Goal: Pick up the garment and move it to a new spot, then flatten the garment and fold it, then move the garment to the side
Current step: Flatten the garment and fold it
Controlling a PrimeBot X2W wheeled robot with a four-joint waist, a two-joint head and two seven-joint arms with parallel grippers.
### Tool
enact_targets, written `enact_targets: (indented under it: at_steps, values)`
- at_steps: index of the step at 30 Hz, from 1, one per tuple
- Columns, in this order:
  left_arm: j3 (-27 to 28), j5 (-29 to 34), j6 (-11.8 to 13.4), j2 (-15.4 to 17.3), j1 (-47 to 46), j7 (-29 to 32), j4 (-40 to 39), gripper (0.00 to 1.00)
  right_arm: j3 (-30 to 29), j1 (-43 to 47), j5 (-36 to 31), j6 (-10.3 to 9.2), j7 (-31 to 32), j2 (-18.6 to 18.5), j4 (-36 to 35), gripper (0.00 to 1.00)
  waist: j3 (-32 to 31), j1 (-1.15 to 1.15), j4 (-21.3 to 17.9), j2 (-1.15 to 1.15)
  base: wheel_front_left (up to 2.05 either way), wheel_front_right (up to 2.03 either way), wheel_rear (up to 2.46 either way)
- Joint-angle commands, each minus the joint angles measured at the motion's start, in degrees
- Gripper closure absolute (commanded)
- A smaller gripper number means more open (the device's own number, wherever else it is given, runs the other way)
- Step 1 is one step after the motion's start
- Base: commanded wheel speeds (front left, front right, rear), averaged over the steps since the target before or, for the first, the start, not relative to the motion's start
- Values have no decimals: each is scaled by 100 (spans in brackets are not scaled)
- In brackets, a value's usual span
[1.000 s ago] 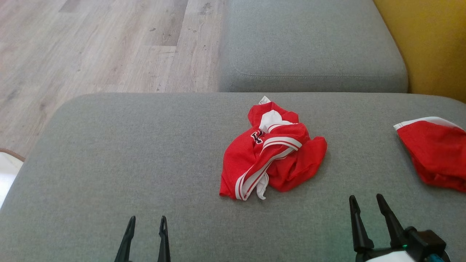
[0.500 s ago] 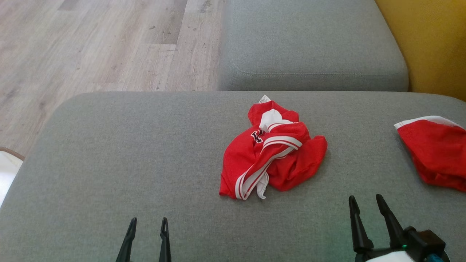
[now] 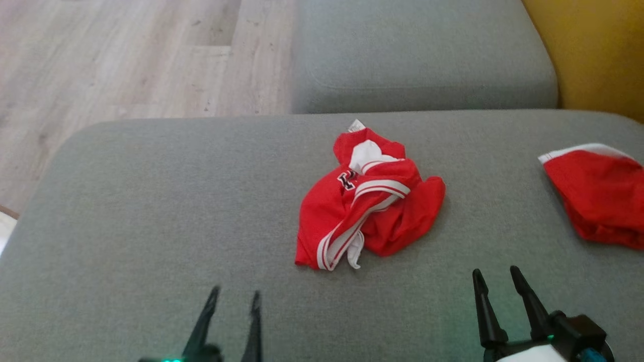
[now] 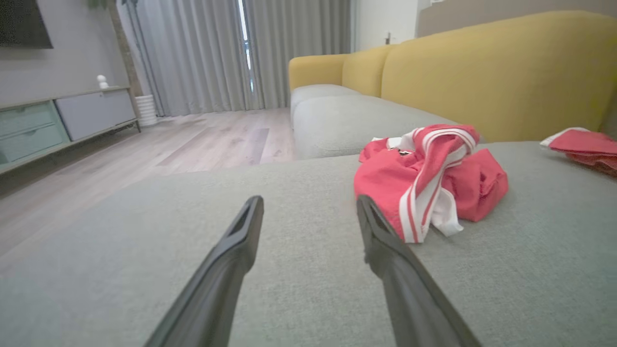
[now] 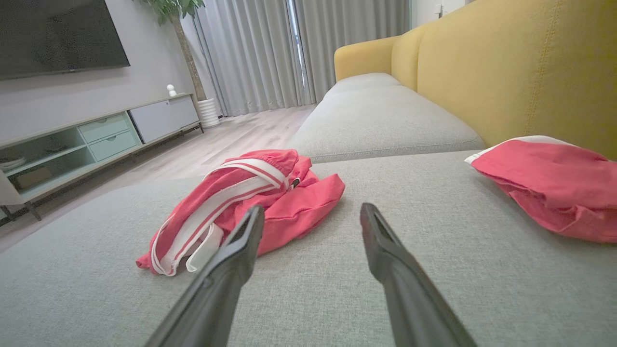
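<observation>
Crumpled red garment with white stripes at frame centre on grey cushion; left gripper at lower left, fingers apart, empty; right gripper at lower right, fingers apart, empty; second red cloth at right edge

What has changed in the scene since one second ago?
The left end effector moved forward and rightward, toward the crumpled red garment; the head camera also shifted slightly. Nothing was grasped or released. Unchanged: the right end effector, both open; the garment and the other red cloth lie untouched on the grey cushion.
</observation>
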Motion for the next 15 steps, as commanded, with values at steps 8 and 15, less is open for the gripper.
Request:
enact_targets:
  at_steps: [8, 15]
  values:
    - [-643, 70, -103, -37, -1627, -55, 861, 0, 253, -443, -65, 39, -63, -311, -297, 0, 535, 0, -519, 0, 0, 0, 0]
    - [-1239, -396, -327, -37, -2424, -54, 2104, 0, 269, -656, -36, 39, -63, -455, -392, 0, 1075, 0, -817, 0, 0, 0, 0]
